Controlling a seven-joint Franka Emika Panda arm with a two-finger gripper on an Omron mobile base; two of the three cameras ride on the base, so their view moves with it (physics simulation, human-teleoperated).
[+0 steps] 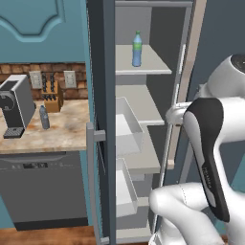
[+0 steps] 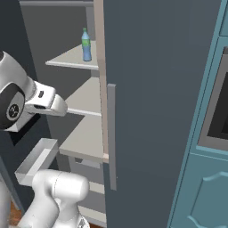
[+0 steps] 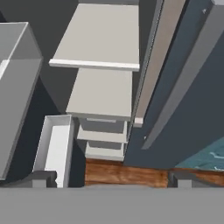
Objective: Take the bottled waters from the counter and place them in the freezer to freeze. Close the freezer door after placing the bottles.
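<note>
The arm (image 1: 210,158) covers the freezer's (image 1: 143,119) lower right and most of the door to its right (image 2: 160,111) in the left base view. The door's top and foot run off the right base view. The coffee machine (image 1: 16,105) is cut by the left edge. The grey-blue bottle (image 1: 44,117) on the counter (image 1: 62,131) is too small to show a label or cap. In the hand view the tool's fingertips (image 3: 41,178) barely clear the bottom.

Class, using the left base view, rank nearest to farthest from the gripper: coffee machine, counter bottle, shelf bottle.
1. Shelf bottle, up in the freezer, above the gripper.
2. Counter bottle, left on the counter.
3. Coffee machine, farthest left.
</note>
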